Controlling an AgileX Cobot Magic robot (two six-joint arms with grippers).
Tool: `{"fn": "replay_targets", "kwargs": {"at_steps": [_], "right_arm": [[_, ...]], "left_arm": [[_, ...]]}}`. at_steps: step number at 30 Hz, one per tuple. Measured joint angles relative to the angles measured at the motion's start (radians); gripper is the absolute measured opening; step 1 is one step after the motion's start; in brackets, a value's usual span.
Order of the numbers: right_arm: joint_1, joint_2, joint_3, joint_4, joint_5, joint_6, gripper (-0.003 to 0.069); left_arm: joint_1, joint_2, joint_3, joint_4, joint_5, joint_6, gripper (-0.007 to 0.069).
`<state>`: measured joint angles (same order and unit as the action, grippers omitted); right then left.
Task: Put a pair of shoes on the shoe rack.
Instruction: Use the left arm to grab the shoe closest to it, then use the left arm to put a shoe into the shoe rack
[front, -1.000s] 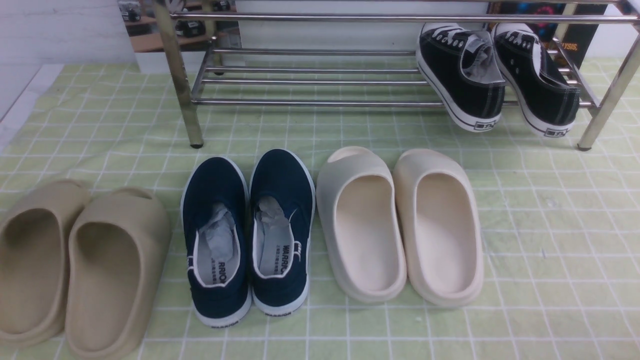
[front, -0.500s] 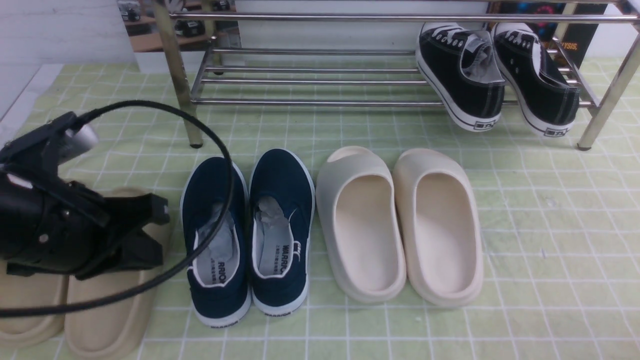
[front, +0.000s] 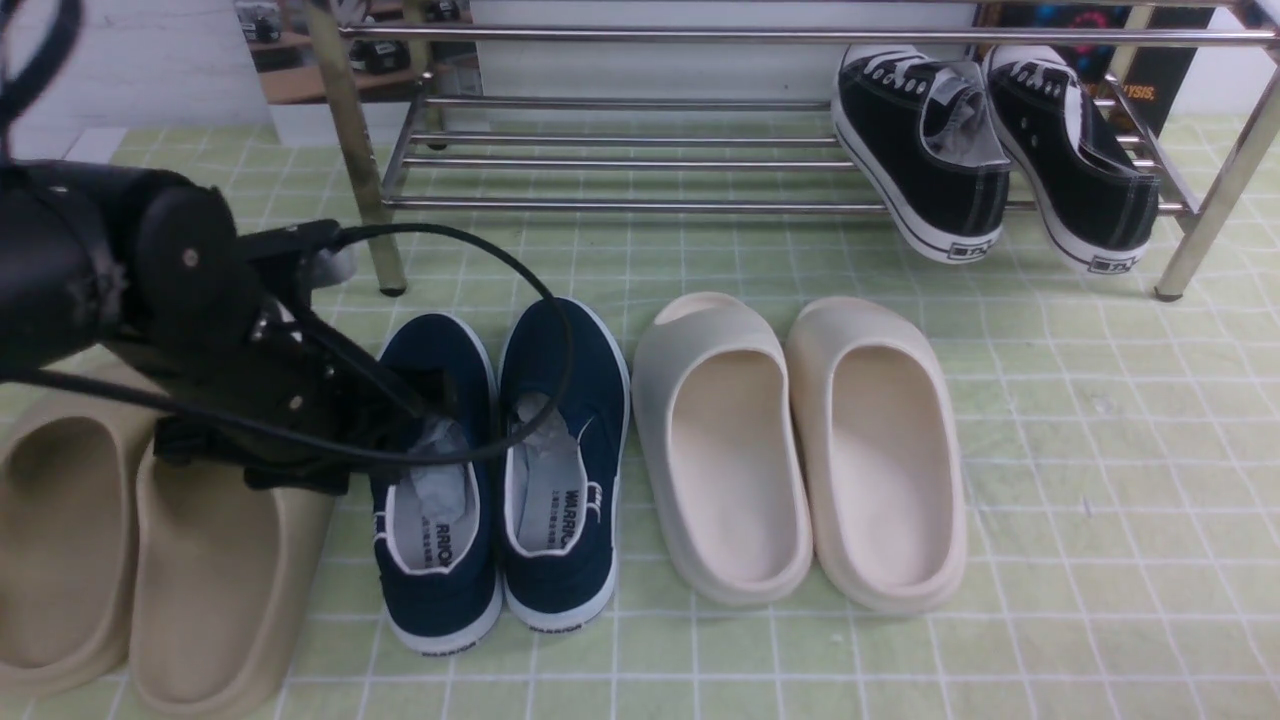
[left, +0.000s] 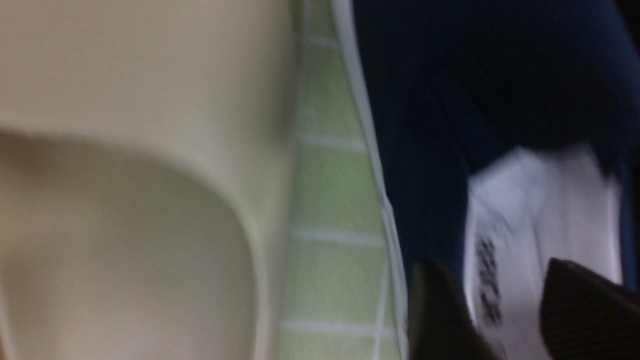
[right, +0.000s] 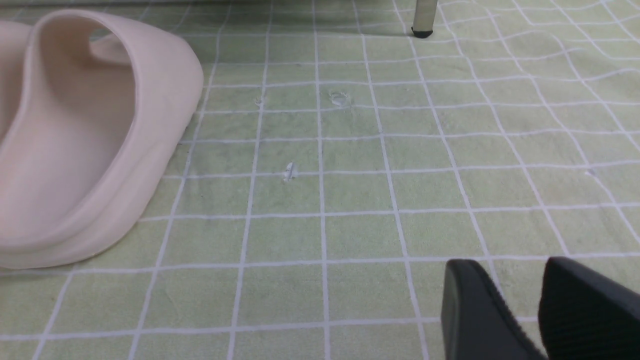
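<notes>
Green checked bench cloth (front: 1100, 450) carries every item in the scene. The shoe rack (front: 620, 205) stands at the far edge, well beyond the left claw (left: 495, 280). Its lower bars hold only the black lace-up sneakers (front: 930, 150), at the end farthest from that claw.

Task status: no shoe has been placed. The pair of shoes (front: 440, 590) sits on the cloth in front of the rack, side by side and touching, heels toward the robot. Neither shoe is lifted.

Left claw: positioned over the nearer navy shoe (left: 425, 150), above its opening. The wrist view shows the jaws moderately apart, with the printed insole (left: 505, 225) between the fingertips. Nothing is gripped. Whether a finger touches the shoe cannot be told. The tan slides (front: 200, 540) lie just beside this claw on its outer side. The second navy shoe (front: 565, 380) lies just beside it on the inner side, with the cream slides (front: 800, 450) beyond.

Right claw (right: 522, 280): outside the front view, over bare cloth, jaws narrowly parted and empty. One cream slide is near it.

Remaining, by judgement: grip, carry and set down the first shoe on the rack, then repeat for the second. Both transfers are outstanding.
</notes>
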<state>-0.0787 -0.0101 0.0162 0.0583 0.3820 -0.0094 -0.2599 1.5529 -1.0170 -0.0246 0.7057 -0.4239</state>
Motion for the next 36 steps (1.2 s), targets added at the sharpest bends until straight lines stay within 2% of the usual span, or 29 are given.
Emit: {"fn": "replay_targets", "kwargs": {"at_steps": [3, 6, 8, 10, 11, 12, 13, 14, 21, 26, 28, 32, 36], "right_arm": [[0.0, 0.0, 0.0, 0.0, 0.0, 0.0, 0.0239], [0.0, 0.0, 0.0, 0.0, 0.0, 0.0, 0.0239], [0.0, 0.0, 0.0, 0.0, 0.0, 0.0, 0.0239], [0.0, 0.0, 0.0, 0.0, 0.0, 0.0, 0.0239], [0.0, 0.0, 0.0, 0.0, 0.0, 0.0, 0.0239], [0.0, 0.0, 0.0, 0.0, 0.0, 0.0, 0.0239], [0.0, 0.0, 0.0, 0.0, 0.0, 0.0, 0.0239], [0.0, 0.0, 0.0, 0.0, 0.0, 0.0, 0.0239], [0.0, 0.0, 0.0, 0.0, 0.0, 0.0, 0.0239], [0.0, 0.0, 0.0, 0.001, 0.0, 0.0, 0.0239], [0.0, 0.0, 0.0, 0.001, 0.0, 0.0, 0.0239], [0.0, 0.0, 0.0, 0.001, 0.0, 0.0, 0.0239], [0.0, 0.0, 0.0, 0.001, 0.0, 0.0, 0.0239]], "left_arm": [[0.0, 0.072, -0.006, 0.033, -0.051, -0.041, 0.0417], [0.0, 0.136, -0.008, 0.061, -0.093, -0.054, 0.0416], [-0.002, 0.177, -0.008, 0.068, -0.115, -0.065, 0.0338], [-0.005, 0.203, -0.01, 0.072, -0.122, -0.071, 0.0217], [-0.005, 0.203, -0.012, 0.08, -0.12, -0.073, 0.0122], [-0.005, 0.202, -0.012, 0.082, -0.115, -0.074, 0.0062], [-0.005, 0.2, -0.014, 0.085, -0.111, -0.076, 0.0016], [-0.005, 0.195, -0.016, 0.086, -0.105, -0.076, 0.0002], [-0.005, 0.045, -0.072, 0.088, 0.073, -0.047, 0.0007], [-0.005, 0.0, -0.271, 0.072, 0.209, 0.034, 0.0007], [-0.005, 0.026, -0.341, 0.058, 0.258, 0.07, 0.0007], [-0.005, 0.216, -0.618, 0.033, 0.405, 0.161, 0.0007], [-0.005, 0.421, -0.904, 0.035, 0.487, 0.204, 0.0007]]}}
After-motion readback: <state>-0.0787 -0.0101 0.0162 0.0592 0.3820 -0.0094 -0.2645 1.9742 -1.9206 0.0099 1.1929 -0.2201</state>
